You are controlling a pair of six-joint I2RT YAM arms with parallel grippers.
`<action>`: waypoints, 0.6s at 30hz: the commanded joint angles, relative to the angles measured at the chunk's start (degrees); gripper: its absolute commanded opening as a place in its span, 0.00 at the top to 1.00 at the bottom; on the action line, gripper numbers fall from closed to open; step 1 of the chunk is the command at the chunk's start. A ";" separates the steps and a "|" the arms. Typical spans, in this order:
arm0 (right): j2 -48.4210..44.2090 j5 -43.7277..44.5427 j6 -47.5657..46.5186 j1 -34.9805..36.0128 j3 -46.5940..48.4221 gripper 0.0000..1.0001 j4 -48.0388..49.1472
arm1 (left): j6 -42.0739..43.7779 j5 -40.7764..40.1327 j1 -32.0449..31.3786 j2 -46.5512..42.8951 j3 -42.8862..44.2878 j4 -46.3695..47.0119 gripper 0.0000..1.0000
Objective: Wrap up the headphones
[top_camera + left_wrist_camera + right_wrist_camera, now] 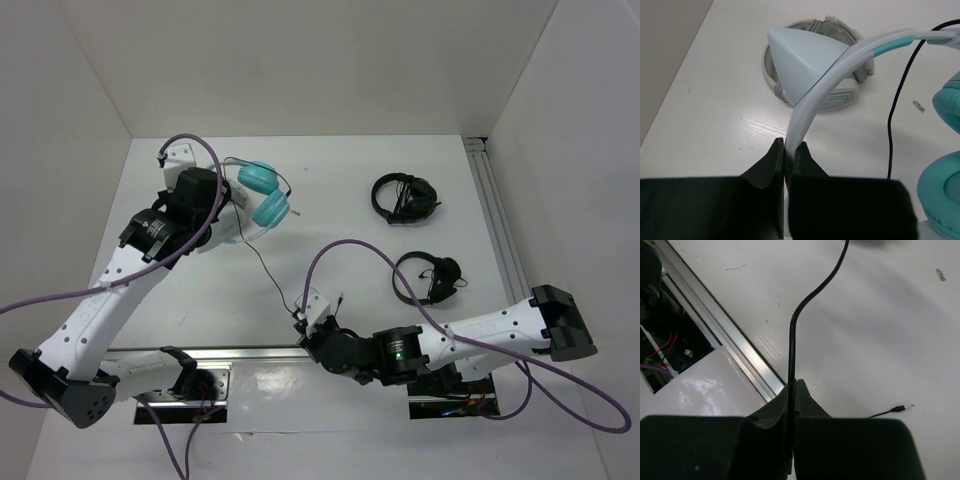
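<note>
The left tool (785, 150) is clamping the pale headband of the teal headphones (262, 195), its jaws closed flat on the band just below one ear-like point. The headset is sitting well beyond the aluminium rail (250, 352), over that rail's left half, though whether the cups are resting on the table (330, 170) I cannot tell. The right tool (792, 387) is pinching the thin black cable (791, 340) just beyond the rail's middle, jaws closed on it, with the jack plug (902, 408) lying loose close by. From here the main danger is tension. If the right arm is pulling faster than the left is turning, the cable is likely to slide through the narrow pinch or to drag the smooth headband out of the left tool. The free plug end could also be trailing into the rail's slot and snagging. The grey-white folded headphones (845, 97), lying farther from the rail than the clamped band, may be getting knocked as the headset rotates. Counting: four headsets in all, namely one teal, one grey-white and two black headphones (405, 198) beyond the rail's right half. There are also two arms, two tools, one cable and one plug.
</note>
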 commanded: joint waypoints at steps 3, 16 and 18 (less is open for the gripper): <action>-1.39 4.30 -1.56 1.50 6.08 1.00 -4.32 | 2.33 3.05 3.61 1.14 -1.51 7.36 1.00; -3.23 4.49 -13.34 -8.59 16.54 1.00 -13.90 | 6.19 1.43 -11.40 6.16 -3.96 -2.84 1.00; -3.23 3.60 -16.94 -14.39 16.54 1.00 -14.52 | 6.98 4.26 -14.31 3.88 -6.68 -2.84 1.00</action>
